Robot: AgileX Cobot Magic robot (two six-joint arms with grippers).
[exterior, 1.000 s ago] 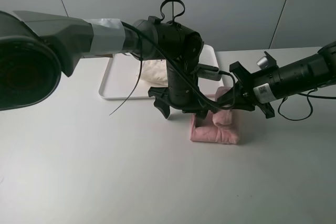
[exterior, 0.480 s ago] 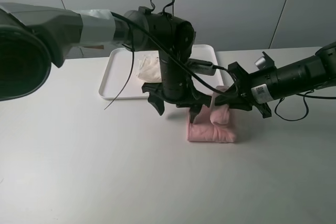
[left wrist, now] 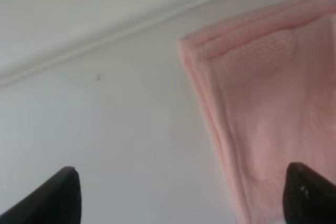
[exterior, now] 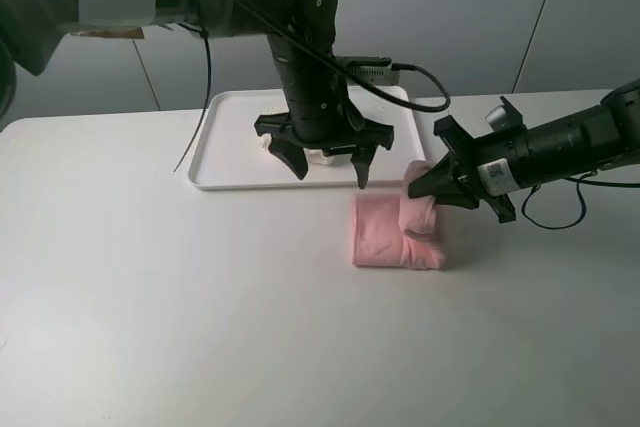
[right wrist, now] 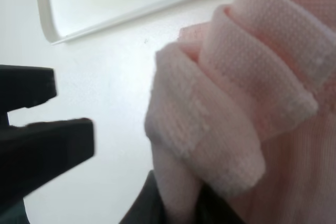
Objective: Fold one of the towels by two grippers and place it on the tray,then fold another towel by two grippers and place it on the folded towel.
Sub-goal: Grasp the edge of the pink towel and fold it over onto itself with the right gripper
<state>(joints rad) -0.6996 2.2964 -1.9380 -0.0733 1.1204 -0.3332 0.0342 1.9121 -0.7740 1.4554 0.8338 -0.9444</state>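
The pink towel point(exterior: 397, 230) lies half folded on the counter point(exterior: 200, 307) just in front of the tray point(exterior: 225, 142). The right hand point(exterior: 418, 188) pinches its raised corner; the left hand point(exterior: 325, 165) hangs spread above. Next, I'd guess, finishing the fold.

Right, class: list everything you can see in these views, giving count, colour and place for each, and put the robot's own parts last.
Soft pink cloth towel: one, pink, folded on the table right of centre, its right end bunched up and pinched.
Cream folded towel: one, off-white, on the tray, mostly hidden by the left arm.
Flat white rectangular tray: one, white, far side of the table.
White table: one, white, under everything.
Left gripper: one, black, open, raised above the tray's near edge.
Right gripper: one, black, shut on the pink towel's end.
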